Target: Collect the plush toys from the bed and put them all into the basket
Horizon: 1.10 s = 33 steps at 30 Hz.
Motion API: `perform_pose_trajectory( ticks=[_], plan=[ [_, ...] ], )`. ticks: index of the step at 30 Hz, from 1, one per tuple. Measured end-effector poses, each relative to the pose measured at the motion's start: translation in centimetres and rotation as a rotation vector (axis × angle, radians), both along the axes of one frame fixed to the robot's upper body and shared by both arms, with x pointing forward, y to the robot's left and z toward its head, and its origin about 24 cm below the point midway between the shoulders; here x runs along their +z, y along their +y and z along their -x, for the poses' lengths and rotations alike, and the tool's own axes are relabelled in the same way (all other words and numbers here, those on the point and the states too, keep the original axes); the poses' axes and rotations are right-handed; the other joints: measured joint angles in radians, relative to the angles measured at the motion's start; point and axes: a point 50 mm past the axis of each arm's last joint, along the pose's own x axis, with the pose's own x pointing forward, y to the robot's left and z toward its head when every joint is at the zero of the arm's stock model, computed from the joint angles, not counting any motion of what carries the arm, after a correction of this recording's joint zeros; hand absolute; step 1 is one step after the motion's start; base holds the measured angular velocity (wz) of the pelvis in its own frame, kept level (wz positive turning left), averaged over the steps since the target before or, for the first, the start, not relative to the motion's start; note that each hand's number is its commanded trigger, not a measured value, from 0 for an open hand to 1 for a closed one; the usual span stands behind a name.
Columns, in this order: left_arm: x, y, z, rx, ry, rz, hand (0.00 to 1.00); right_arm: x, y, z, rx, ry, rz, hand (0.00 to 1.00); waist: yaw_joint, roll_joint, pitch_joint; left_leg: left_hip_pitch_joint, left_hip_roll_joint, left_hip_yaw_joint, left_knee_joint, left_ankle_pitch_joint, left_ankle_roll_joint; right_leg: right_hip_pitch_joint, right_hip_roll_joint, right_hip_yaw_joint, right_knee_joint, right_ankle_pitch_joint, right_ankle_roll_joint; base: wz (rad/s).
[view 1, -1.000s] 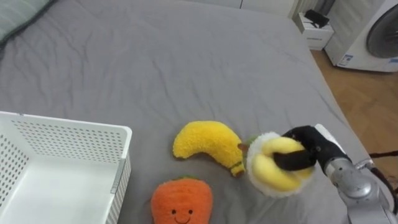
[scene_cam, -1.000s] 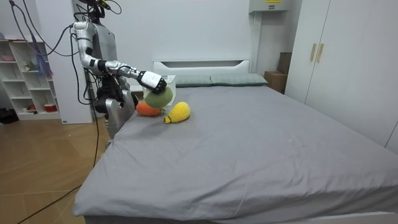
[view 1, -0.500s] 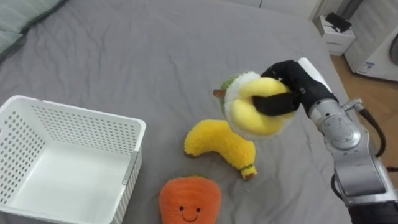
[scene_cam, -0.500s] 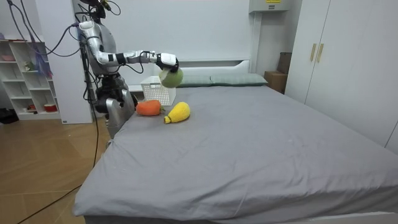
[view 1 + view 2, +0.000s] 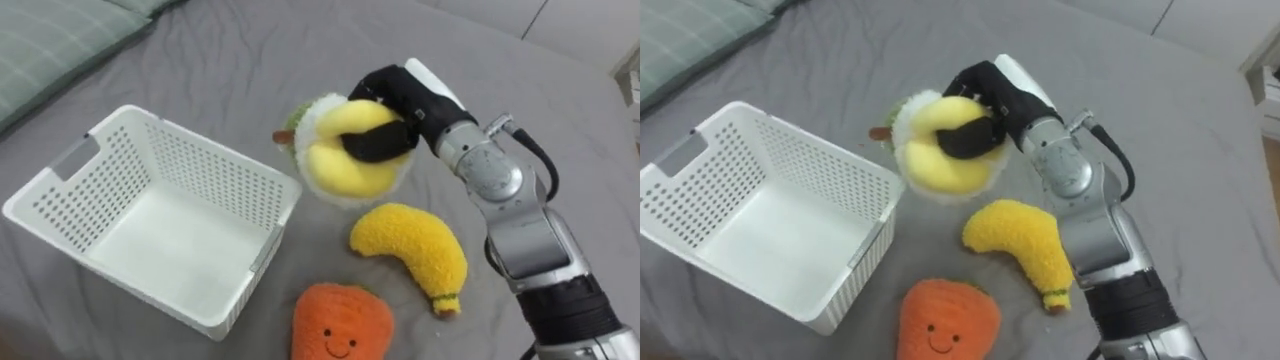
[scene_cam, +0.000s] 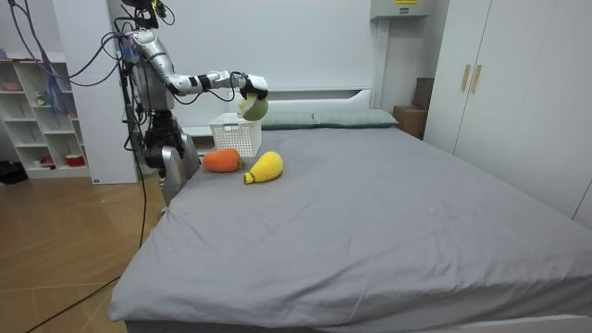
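Observation:
My right hand (image 5: 395, 115) is shut on a round yellow and white plush toy (image 5: 340, 155), held in the air just past the right rim of the white basket (image 5: 70, 185). The basket sits empty on the grey bed (image 5: 230, 70). A yellow plush banana (image 5: 415, 245) lies on the bed below the held toy. An orange plush carrot with a smiling face (image 5: 340, 322) rests at the near edge, beside the basket's corner. In the room view I stand at the bed's left side with the right hand (image 6: 250, 90) raised over the basket (image 6: 236, 137).
A green striped pillow (image 5: 50, 45) lies at the far left of the bed. The room view has a white shelf unit (image 6: 42, 116) at its left, wardrobes (image 6: 518, 83) at its right and wooden floor (image 6: 65, 250) around the bed.
My right hand has carried the round plush toy leftward to the basket's rim. The whole eye view has shifted left, bringing more of the basket into sight.

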Motion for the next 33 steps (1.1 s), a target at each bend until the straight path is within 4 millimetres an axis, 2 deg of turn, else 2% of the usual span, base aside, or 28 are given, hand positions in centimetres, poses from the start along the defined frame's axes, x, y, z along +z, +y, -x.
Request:
perform_pose_trajectory(
  ticks=[2,5,7,8,12,13,14,15,16,24,33],
  plan=[
    [0.0,0.0,-0.3,-0.001,-0.006,0.000,0.00,-0.5,0.1,-0.3,-0.006,0.024,0.015,1.00,0.020,-0.008,0.0042,-0.014,-0.006,-0.029,0.013,0.001,0.002,0.004,-0.004,-0.023,0.001,-0.001,0.002,0.31],
    [0.1,0.3,-0.3,-0.008,0.003,-0.011,0.00,-0.8,0.2,-0.4,-0.004,0.034,0.021,1.00,0.036,-0.018,0.0079,-0.039,-0.011,-0.061,0.029,0.000,0.003,0.001,-0.005,-0.022,0.002,-0.001,0.002,0.31],
    [0.1,0.4,-0.2,-0.030,0.026,-0.022,0.00,-0.9,0.4,-0.3,0.002,0.037,0.024,1.00,0.042,-0.015,0.0104,-0.048,-0.014,-0.076,0.036,0.000,0.003,0.000,-0.005,-0.022,0.003,-0.001,0.003,0.24],
    [0.1,0.4,-0.2,-0.036,0.037,-0.024,0.00,-1.1,0.5,-0.4,-0.002,0.044,0.020,1.00,0.057,-0.013,0.0114,-0.050,-0.015,-0.076,0.040,0.000,0.003,0.000,-0.005,-0.022,0.003,-0.001,0.003,0.03],
    [0.2,0.4,-0.5,-0.044,0.051,-0.017,0.00,-1.8,0.6,-0.5,-0.035,0.052,0.010,1.00,0.085,-0.014,0.0100,-0.078,-0.019,-0.098,0.059,0.002,0.004,-0.014,-0.006,-0.032,0.008,-0.001,0.003,0.14],
    [0.2,0.3,-0.6,-0.052,0.053,-0.020,0.00,-1.8,0.6,-0.5,-0.039,0.050,0.012,0.93,0.086,-0.016,0.0084,-0.083,-0.019,-0.101,0.063,0.002,0.004,-0.016,-0.006,-0.033,0.008,-0.001,0.003,0.12],
    [0.2,0.3,-0.6,-0.056,0.053,-0.021,0.00,-1.8,0.8,-0.5,-0.045,0.045,0.021,0.51,0.091,-0.012,0.0099,-0.084,-0.020,-0.102,0.064,0.002,0.004,-0.016,-0.006,-0.033,0.008,-0.001,0.003,0.09],
    [0.2,0.3,-0.6,-0.062,0.060,-0.028,0.00,-1.8,1.3,-0.4,-0.043,0.036,0.028,0.22,0.092,-0.010,0.0087,-0.084,-0.020,-0.104,0.064,0.002,0.005,-0.015,-0.006,-0.034,0.008,-0.001,0.003,0.05],
    [0.2,0.4,-0.6,-0.067,0.063,-0.031,0.00,-1.8,1.4,-0.4,-0.041,0.035,0.026,0.02,0.092,-0.009,0.0083,-0.084,-0.020,-0.105,0.064,0.002,0.005,-0.015,-0.006,-0.034,0.008,-0.001,0.003,0.04],
    [0.5,-0.1,-2.0,-0.109,0.024,-0.043,0.00,-2.1,2.7,-0.1,-0.018,0.019,0.032,0.00,0.090,-0.011,0.0056,-0.082,-0.021,-0.106,0.063,0.005,0.005,-0.011,-0.003,-0.035,0.007,-0.001,0.003,0.00],
    [0.4,-0.7,-2.4,-0.119,-0.003,-0.032,0.00,-1.9,2.8,0.0,-0.020,-0.004,0.024,0.00,0.088,-0.016,-0.0001,-0.079,-0.021,-0.101,0.061,0.006,0.006,-0.010,-0.005,-0.032,0.007,-0.001,0.004,0.00]
  ],
)
